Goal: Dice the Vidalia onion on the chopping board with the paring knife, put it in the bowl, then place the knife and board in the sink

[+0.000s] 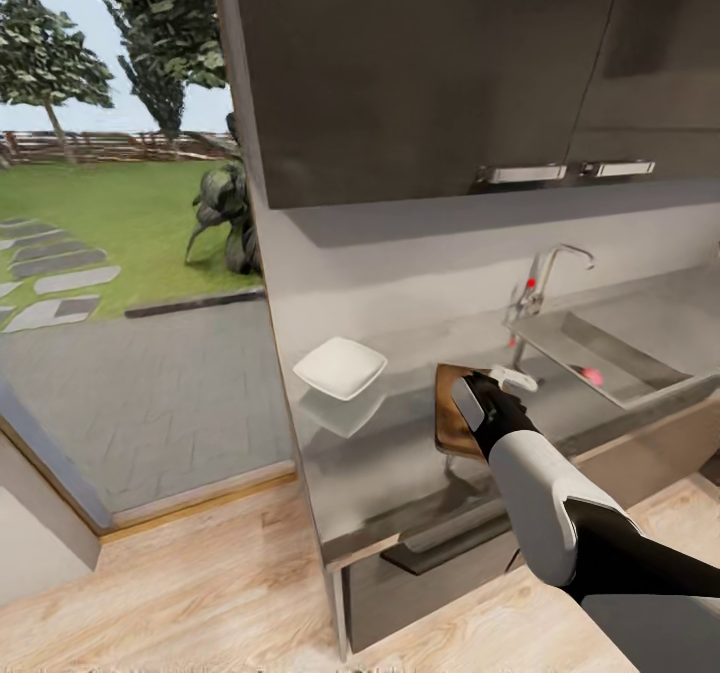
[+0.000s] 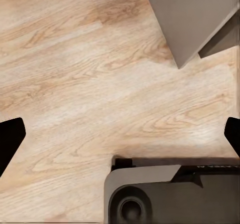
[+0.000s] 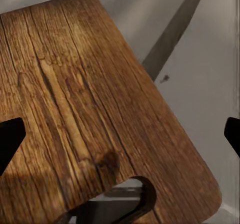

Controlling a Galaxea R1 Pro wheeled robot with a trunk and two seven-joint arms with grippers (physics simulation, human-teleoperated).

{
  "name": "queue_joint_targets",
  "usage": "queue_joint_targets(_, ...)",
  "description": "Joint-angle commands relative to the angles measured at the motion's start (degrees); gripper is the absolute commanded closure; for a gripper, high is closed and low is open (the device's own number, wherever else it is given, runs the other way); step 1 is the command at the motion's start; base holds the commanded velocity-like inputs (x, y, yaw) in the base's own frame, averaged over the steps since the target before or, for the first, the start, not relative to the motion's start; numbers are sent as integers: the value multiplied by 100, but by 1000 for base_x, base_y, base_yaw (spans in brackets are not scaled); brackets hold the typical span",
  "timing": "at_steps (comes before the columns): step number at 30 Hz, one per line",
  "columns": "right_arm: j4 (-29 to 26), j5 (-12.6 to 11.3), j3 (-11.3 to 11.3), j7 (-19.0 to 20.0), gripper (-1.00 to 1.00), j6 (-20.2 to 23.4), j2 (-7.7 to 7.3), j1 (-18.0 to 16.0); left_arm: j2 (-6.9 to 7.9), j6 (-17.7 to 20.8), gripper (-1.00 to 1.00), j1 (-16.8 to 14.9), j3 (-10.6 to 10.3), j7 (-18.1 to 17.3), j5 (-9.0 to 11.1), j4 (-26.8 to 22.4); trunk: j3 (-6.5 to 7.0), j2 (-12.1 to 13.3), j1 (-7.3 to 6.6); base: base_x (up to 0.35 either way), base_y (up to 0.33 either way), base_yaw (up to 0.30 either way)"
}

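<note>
Right arm: reaches from the lower right of the head view up over the front edge of the countertop (image 1: 400,453), its white forearm ending in a black wrist.
Right gripper (image 1: 478,393): hangs over the chopping board; in its wrist view the two dark fingertips (image 3: 10,139) sit at opposite sides of the picture, spread wide, with nothing between them but the board's surface.
Left gripper (image 2: 120,134): points down at the pale wooden floor (image 2: 75,84); its fingertips likewise stand far apart and hold nothing. Part of the robot's dark grey base (image 2: 165,194) lies beneath it.
Chopping board (image 3: 85,109): lies flat on the countertop near its front edge, just left of the sink, partly hidden by the right wrist in the head view; its slot-shaped handle hole (image 3: 120,199) shows in the right wrist view.
Bowl (image 1: 340,367): white, squarish, on the countertop near its left end, well apart from the board.
Sink (image 1: 640,393): set into the countertop right of the board, the chrome tap (image 1: 545,278) at its back edge.
Vidalia onion (image 1: 594,376): small pinkish bulb inside the sink basin.
Paring knife: cannot tell where it lies.
Wall cabinets (image 1: 420,73): dark, above the countertop.
Garden (image 1: 100,213): lawn and trees, far left.
</note>
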Motion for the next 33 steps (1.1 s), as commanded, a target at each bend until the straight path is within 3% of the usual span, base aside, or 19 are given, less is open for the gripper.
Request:
queue_joint_targets(1, -11, -26, -1, -23, -100, 30, 2, -3, -1, -9, -100, 0, 0, 1, -2, -7, -20, -12, 2, -152, -173, 0)
queue_joint_targets(14, -16, -33, 0, -23, -100, 29, 8, -3, 0, -9, -100, 2, 3, -1, -2, -7, -120, -12, 2, -187, -161, 0)
queue_joint_targets(33, -8, -33, 0, -14, -100, 23, 10, -3, 9, -9, -100, -1, 7, -6, 0, -7, -262, -12, 2, -80, 73, 0)
